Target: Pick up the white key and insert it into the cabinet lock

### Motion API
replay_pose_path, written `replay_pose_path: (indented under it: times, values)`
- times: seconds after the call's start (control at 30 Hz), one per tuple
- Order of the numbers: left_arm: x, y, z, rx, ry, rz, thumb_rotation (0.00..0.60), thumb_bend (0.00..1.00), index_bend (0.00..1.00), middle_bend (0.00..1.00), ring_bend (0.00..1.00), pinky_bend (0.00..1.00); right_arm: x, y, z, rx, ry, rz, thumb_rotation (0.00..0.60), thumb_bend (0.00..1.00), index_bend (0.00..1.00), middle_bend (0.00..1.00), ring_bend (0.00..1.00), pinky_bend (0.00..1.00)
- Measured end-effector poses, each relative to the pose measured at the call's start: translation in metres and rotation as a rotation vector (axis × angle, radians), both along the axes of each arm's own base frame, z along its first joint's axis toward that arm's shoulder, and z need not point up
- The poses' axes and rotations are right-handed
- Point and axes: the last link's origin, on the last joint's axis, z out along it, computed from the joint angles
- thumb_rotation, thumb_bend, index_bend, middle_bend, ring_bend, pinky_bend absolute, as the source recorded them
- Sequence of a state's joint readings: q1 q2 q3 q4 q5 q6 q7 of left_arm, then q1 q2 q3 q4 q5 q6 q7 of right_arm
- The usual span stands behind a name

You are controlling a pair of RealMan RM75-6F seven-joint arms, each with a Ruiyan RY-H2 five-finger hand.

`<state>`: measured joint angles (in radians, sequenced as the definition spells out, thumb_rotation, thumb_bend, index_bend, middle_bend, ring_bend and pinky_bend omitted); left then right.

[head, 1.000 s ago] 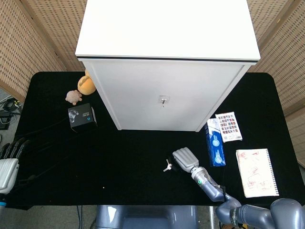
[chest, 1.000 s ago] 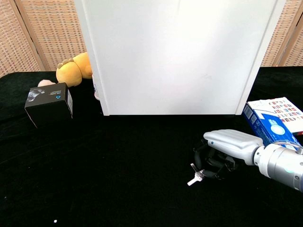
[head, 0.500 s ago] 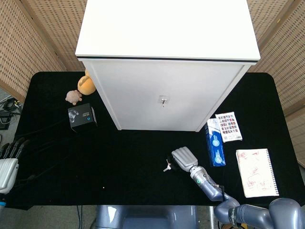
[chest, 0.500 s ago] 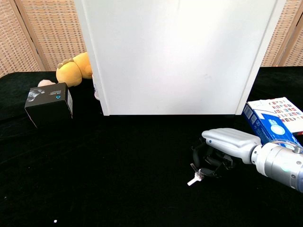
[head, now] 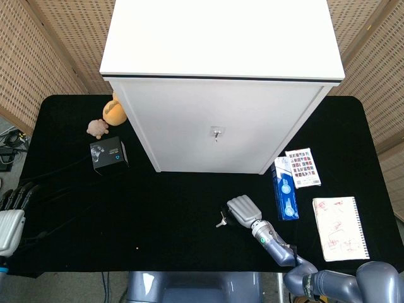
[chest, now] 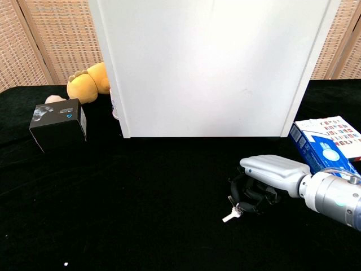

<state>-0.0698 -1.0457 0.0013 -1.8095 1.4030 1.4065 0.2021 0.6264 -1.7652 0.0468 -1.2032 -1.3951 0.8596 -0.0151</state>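
Head view shows one white cabinet (head: 221,82) with its lock (head: 216,132) on the front, and one white key (head: 221,220) on the black table (head: 177,202) near it. Right hand (head: 243,211) touches the key; left hand (head: 11,214) rests at the left edge (fingers apart, holding nothing).

Chest view hides the lock. Dark fingers (chest: 248,195) curl onto the key (chest: 232,213); a firm grip I cannot tell. One black box (chest: 58,123) is at the left.
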Motion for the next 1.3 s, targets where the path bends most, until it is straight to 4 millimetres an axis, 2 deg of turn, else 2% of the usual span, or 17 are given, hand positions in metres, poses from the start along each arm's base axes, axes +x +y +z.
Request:
replay_pose_path:
  times: [0.37,0.8,1.03,1.3]
  values:
    - [0.0,-0.001,0.001,0.0,-0.003,-0.002,0.6,0.0,0.0,0.0,0.0,0.0,0.005,0.001,0.004,-0.005,-0.021,0.007,0.6,0.59,0.61,0.94,0.94,1.0]
    - [0.001,-0.001,0.0,-0.003,-0.005,-0.006,0.6,0.0,0.0,0.0,0.0,0.0,0.02,0.002,0.023,-0.028,-0.075,0.039,0.6,0.6,0.61,0.95,0.94,1.0]
    - [0.002,-0.002,0.0,-0.007,-0.007,-0.011,0.6,0.0,0.0,0.0,0.0,0.0,0.038,0.001,0.047,-0.072,-0.105,0.096,0.6,0.6,0.62,0.95,0.94,1.0]
    - [0.003,-0.004,0.0,-0.011,-0.012,-0.017,0.6,0.0,0.0,0.0,0.0,0.0,0.077,-0.003,0.09,-0.151,-0.149,0.181,0.6,0.6,0.62,0.95,0.94,1.0]
